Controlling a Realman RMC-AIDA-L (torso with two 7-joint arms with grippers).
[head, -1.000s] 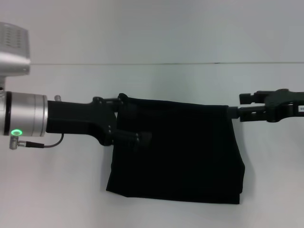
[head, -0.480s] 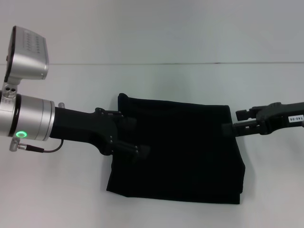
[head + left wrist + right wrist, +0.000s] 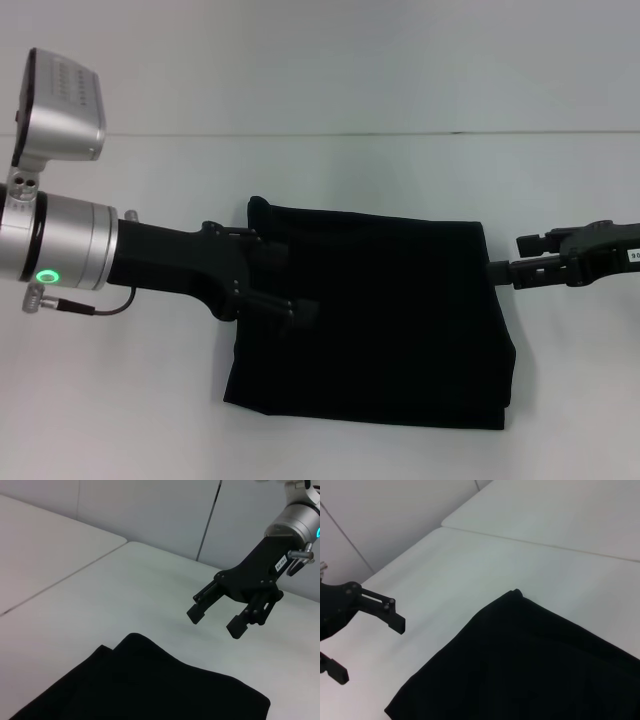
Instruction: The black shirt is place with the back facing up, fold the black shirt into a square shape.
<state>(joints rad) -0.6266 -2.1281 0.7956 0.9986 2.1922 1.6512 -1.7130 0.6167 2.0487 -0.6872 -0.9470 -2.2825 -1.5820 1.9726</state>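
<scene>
The work area is a plain white tabletop [image 3: 330,170] that meets a pale wall behind it.

Head view: the black shirt [image 3: 375,315] lies flat near the middle of the tabletop, already folded into a compact, roughly square block with a slightly raised far-left corner. The left hand [image 3: 285,280] sits over the shirt's left edge, its dark fingers overlapping the fabric; from this view it cannot be told whether they grip anything. The right hand [image 3: 500,268] is at the shirt's right edge, near the upper corner.

Left wrist view: the right hand [image 3: 216,620] appears across the tabletop, fingers spread apart with nothing between them, raised above the surface and apart from the shirt's [image 3: 150,685] corner. No fabric hangs from it.

Right wrist view: the left hand [image 3: 367,642] appears beside the shirt's [image 3: 535,665] far edge. Its two fingers stand well apart, with bare tabletop between them and no cloth held. The shirt lies in smooth layers with a small bump at one corner.

Assessment: the folding step appears complete or nearly so, and both hands are judged to be hovering open, clear of the garment. The next move calls for keeping both hands clear of the garment to avoid snagging the top layer, then checking that the edges are aligned. Dragging a finger across the fabric could disturb the fold.
</scene>
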